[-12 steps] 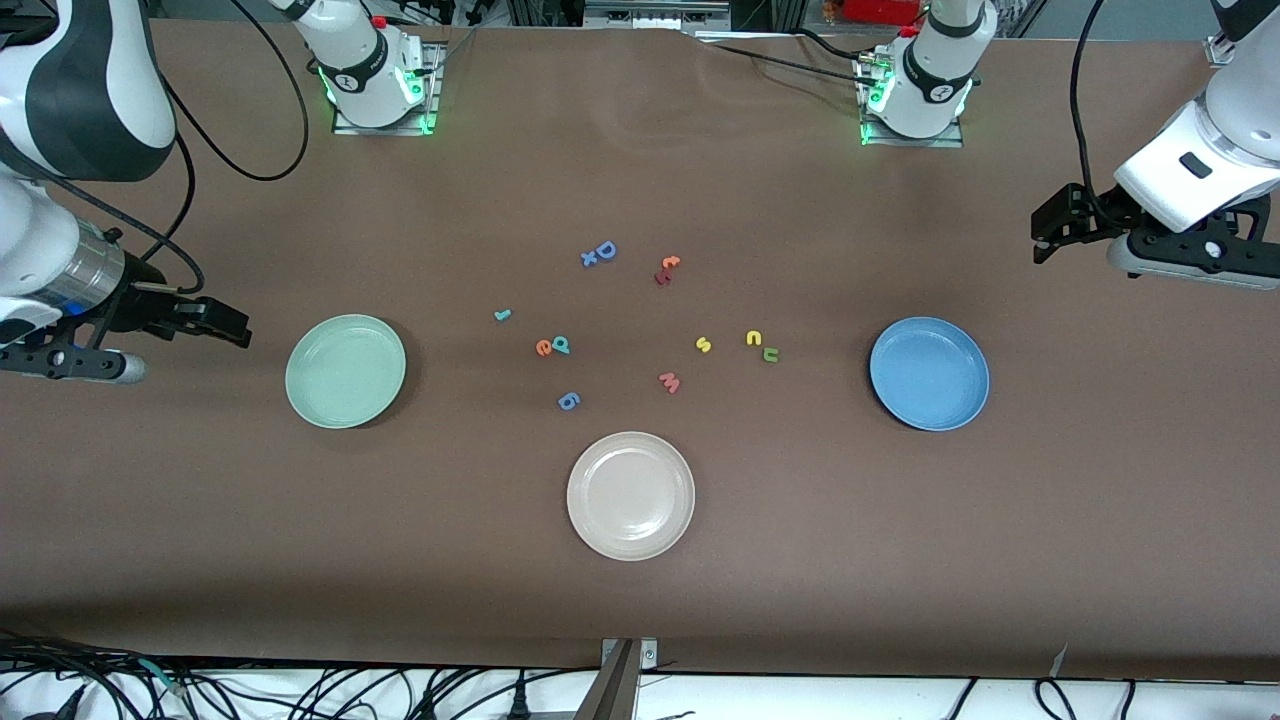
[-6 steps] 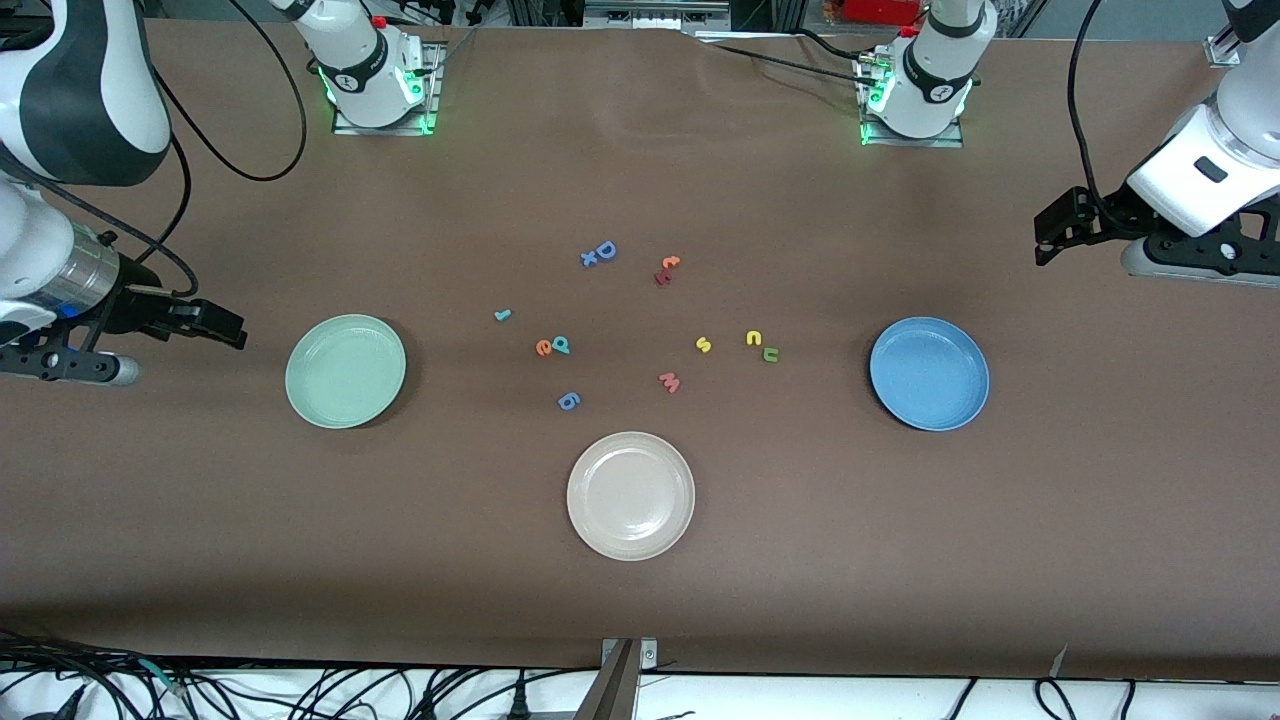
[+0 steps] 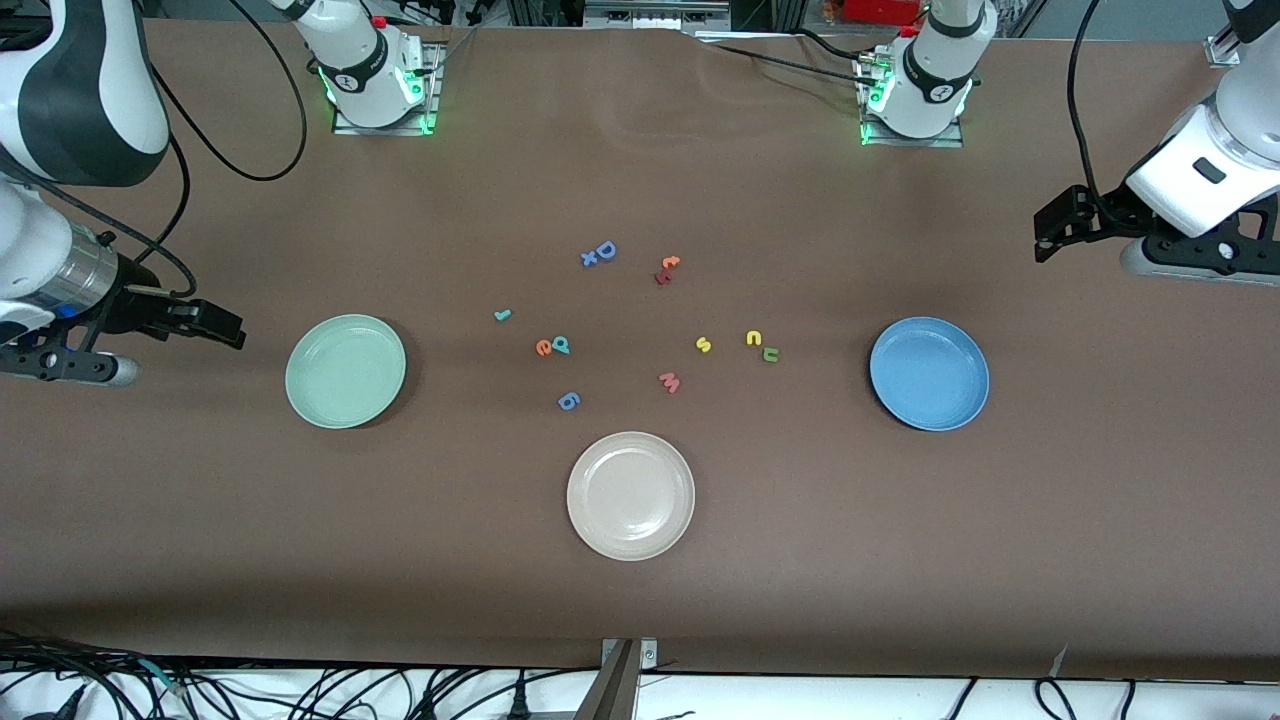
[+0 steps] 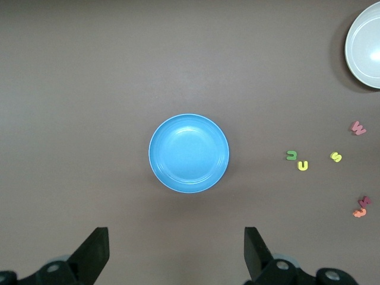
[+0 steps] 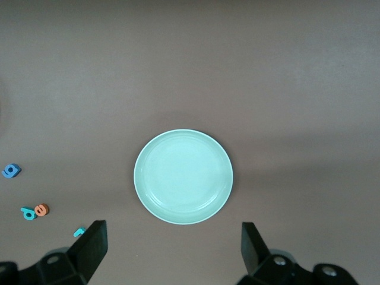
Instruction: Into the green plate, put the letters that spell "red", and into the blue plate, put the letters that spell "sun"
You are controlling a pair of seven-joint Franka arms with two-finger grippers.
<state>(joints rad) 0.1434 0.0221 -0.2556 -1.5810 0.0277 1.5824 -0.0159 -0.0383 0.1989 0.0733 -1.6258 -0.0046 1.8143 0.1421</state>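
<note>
The green plate (image 3: 345,371) lies empty toward the right arm's end of the table, and the blue plate (image 3: 929,373) lies empty toward the left arm's end. Between them lie the teal r (image 3: 502,315), orange e (image 3: 543,348) touching the teal d (image 3: 561,345), yellow s (image 3: 703,345), yellow n (image 3: 753,338) and olive u (image 3: 770,354). My right gripper (image 3: 235,330) hangs open and empty beside the green plate (image 5: 183,176). My left gripper (image 3: 1045,235) hangs open and empty over bare table beside the blue plate (image 4: 189,153).
A beige plate (image 3: 630,495) sits nearest the front camera, mid-table. Other letters lie among the task's own: a pink w (image 3: 669,382), a blue 6 (image 3: 568,401), a blue D (image 3: 604,250) and an orange-red pair (image 3: 667,268).
Both grippers drifted slightly outward toward their own ends of the table, then held still. No letter or plate has moved.
</note>
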